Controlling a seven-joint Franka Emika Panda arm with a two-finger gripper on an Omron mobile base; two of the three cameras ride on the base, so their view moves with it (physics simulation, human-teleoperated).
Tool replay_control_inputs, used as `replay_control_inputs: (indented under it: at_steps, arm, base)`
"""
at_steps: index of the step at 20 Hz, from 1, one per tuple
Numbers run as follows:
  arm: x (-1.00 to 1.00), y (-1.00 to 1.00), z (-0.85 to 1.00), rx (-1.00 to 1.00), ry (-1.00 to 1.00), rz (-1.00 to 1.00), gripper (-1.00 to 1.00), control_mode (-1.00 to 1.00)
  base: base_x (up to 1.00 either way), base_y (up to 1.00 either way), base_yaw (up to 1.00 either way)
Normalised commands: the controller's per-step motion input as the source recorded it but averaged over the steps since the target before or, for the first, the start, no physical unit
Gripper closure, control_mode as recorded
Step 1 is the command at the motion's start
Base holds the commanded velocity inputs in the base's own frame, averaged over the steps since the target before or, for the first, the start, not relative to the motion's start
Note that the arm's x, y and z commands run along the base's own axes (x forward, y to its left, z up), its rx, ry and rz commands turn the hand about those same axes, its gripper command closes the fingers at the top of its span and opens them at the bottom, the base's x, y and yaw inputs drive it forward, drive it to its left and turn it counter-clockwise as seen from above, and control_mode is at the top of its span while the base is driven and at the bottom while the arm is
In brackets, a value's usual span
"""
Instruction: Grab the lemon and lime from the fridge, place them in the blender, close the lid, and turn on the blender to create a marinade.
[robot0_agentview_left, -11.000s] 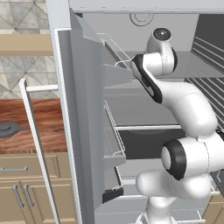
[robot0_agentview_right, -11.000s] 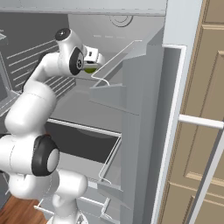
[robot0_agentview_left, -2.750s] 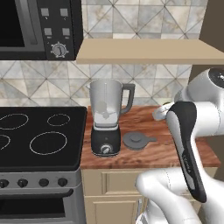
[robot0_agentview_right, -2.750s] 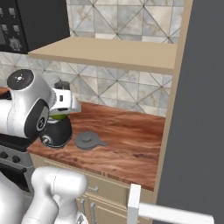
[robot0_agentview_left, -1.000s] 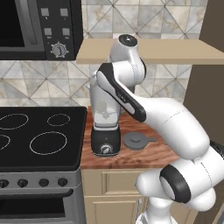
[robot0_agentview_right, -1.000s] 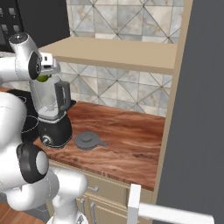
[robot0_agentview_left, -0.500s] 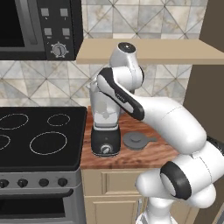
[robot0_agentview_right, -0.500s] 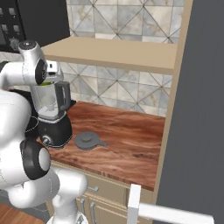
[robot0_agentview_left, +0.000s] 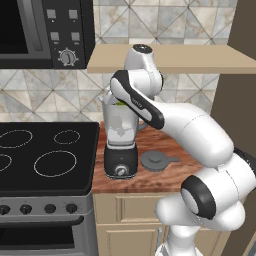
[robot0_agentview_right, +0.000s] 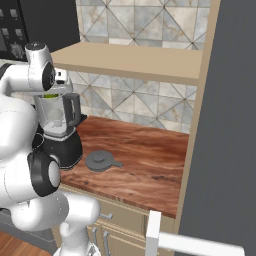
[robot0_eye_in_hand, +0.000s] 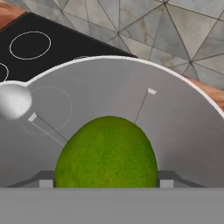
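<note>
The blender (robot0_agentview_left: 120, 145) (robot0_agentview_right: 60, 132) stands on the wooden counter beside the stove, black base below, translucent jar open at the top. My gripper (robot0_agentview_left: 121, 103) (robot0_agentview_right: 51, 95) (robot0_eye_in_hand: 106, 179) hangs right over the jar's mouth, shut on the green lime (robot0_eye_in_hand: 107, 153) (robot0_agentview_left: 121, 104) (robot0_agentview_right: 50, 95). In the hand view the jar's white rim (robot0_eye_in_hand: 153, 70) rings the lime from below. The dark grey lid (robot0_agentview_left: 156, 161) (robot0_agentview_right: 101, 161) lies flat on the counter to the right of the blender. The grey fridge (robot0_agentview_right: 227, 125) rises at the right. The lemon is out of view.
A black stove top (robot0_agentview_left: 45, 155) lies left of the blender, with a microwave (robot0_agentview_left: 45, 30) above it. A beige shelf (robot0_agentview_left: 165, 57) (robot0_agentview_right: 130, 60) runs close over the blender and gripper. The fridge's white handle (robot0_agentview_right: 200, 244) juts out low at the right.
The gripper with the lime has risen a little at the jar's mouth and shifted slightly over it. The blender and lid have stayed put.
</note>
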Motion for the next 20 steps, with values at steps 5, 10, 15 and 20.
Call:
replay_control_inputs:
  at_steps: [5,10,15,20]
  arm:
    - [0.00,0.00,-0.08,0.00,0.00,0.00,-1.00,-1.00]
    - [-0.04,0.00,0.00,0.00,0.00,0.00,-1.00,-1.00]
    - [-0.18,-0.01,0.21,0.00,-0.02,0.01,-1.00,-1.00]
    - [-0.64,-0.44,0.76,0.00,-0.16,0.07,-1.00,-1.00]
  base:
    - [0.00,0.00,0.00]
    - [0.00,0.00,0.00]
    - [0.00,0.00,0.00]
    - [0.00,0.00,0.00]
